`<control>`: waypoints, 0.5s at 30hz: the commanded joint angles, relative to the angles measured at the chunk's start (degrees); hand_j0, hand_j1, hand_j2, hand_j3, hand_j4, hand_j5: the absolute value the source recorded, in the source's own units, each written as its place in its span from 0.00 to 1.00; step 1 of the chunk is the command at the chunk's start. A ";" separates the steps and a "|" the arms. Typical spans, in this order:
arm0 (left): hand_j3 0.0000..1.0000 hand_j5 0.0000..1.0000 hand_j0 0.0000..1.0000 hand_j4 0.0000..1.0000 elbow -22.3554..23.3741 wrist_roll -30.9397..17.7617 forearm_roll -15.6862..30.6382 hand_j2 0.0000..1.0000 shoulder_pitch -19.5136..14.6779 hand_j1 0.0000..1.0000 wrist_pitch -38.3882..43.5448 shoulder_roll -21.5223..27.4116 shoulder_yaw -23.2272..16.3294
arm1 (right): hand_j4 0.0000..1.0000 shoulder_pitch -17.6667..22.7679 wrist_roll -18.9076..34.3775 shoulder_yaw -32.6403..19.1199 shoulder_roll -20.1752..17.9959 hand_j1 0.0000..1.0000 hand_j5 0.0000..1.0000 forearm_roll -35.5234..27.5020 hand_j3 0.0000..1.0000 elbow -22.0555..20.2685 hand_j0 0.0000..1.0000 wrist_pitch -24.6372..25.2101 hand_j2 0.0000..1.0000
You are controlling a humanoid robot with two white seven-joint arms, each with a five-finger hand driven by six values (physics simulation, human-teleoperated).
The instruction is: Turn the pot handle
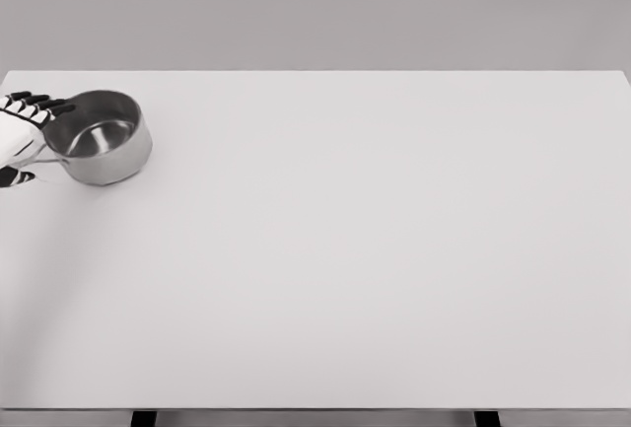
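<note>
Seemingly mid-turn: left hand (20,136), fingers apparently open at left rim of shiny steel saucepan (99,137), upper left of white worktop (375,249); remaining rotation unclear.

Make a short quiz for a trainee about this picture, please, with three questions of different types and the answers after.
1. True or false: the pot stands at the far left of the table.
2. Which hand is at the pot? A) left B) right C) both
3. Fill in: the pot stands upright and its inside looks ____.

Key
1. True; it stands near the far left corner.
2. A; the left hand comes in at the picture's left edge, against the pot's left side, where the handle is hard to see. The right hand is out of view.
3. Empty.
</note>
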 commanded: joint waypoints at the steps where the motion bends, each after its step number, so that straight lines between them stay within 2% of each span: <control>1: 1.00 1.00 1.00 1.00 0.99 0.05 0.28 1.00 0.00 1.00 0.05 0.52 0.33 | 1.00 0.00 0.01 -0.01 0.00 1.00 1.00 -0.02 1.00 -0.01 1.00 0.00 1.00; 12: 1.00 1.00 1.00 1.00 4.24 0.05 -1.12 1.00 -2.11 1.00 0.05 1.32 0.33 | 1.00 0.00 0.01 -0.01 0.00 1.00 1.00 -0.02 1.00 -0.01 1.00 0.00 1.00; 15: 1.00 1.00 1.00 1.00 6.79 0.14 -2.27 1.00 -3.69 1.00 0.05 1.05 0.33 | 1.00 0.00 0.01 -0.01 0.00 1.00 1.00 -0.02 1.00 -0.01 1.00 0.00 1.00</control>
